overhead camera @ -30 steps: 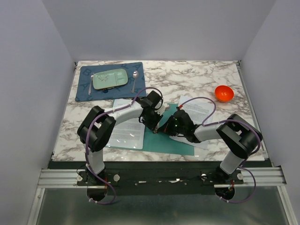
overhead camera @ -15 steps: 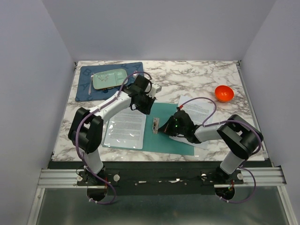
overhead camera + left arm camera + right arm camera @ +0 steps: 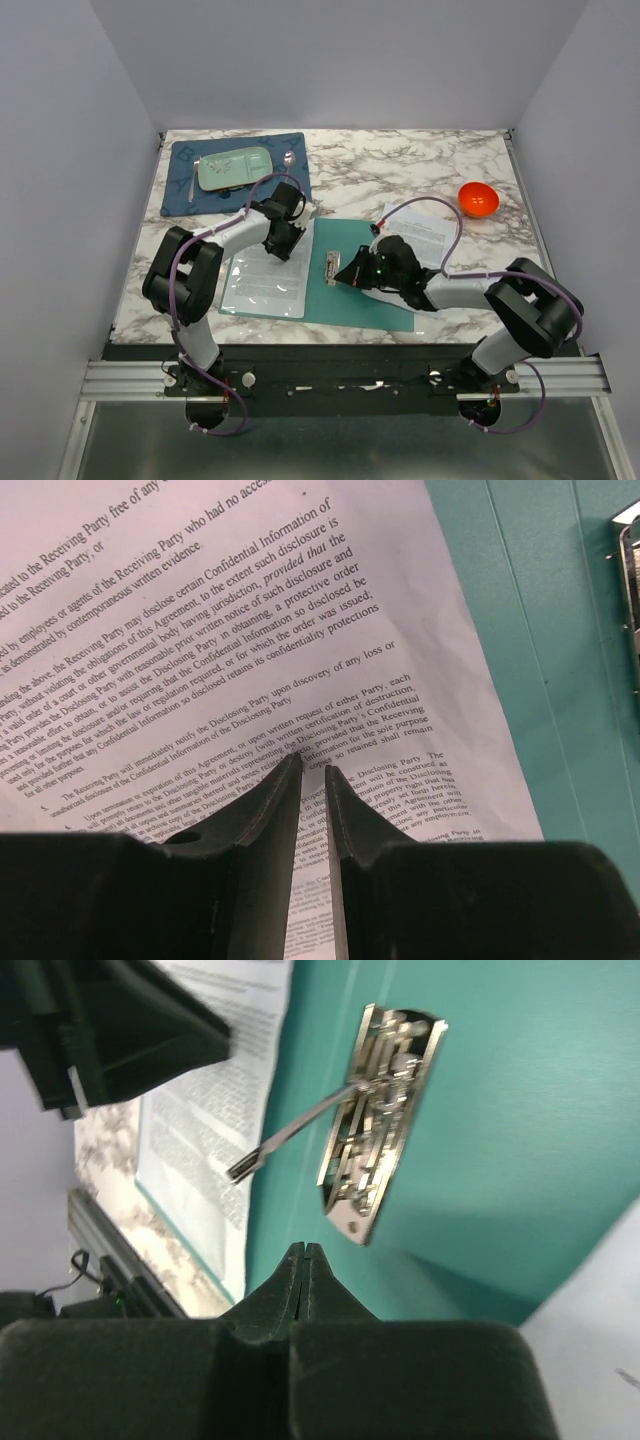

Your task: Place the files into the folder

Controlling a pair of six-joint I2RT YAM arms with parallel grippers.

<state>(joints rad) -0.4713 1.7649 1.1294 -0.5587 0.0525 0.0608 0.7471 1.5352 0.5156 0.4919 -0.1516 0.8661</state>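
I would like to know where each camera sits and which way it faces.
Top external: fixed above and behind the bases, looking down on the marble table; both arms, left gripper and right gripper show.
Left wrist: on the left arm, looking down past its own fingers at the printed sheet.
Right wrist: on the right arm, looking along its shut fingers at the metal clip on the folder.
Shared: both wrist views show that sheet, clip and folder.
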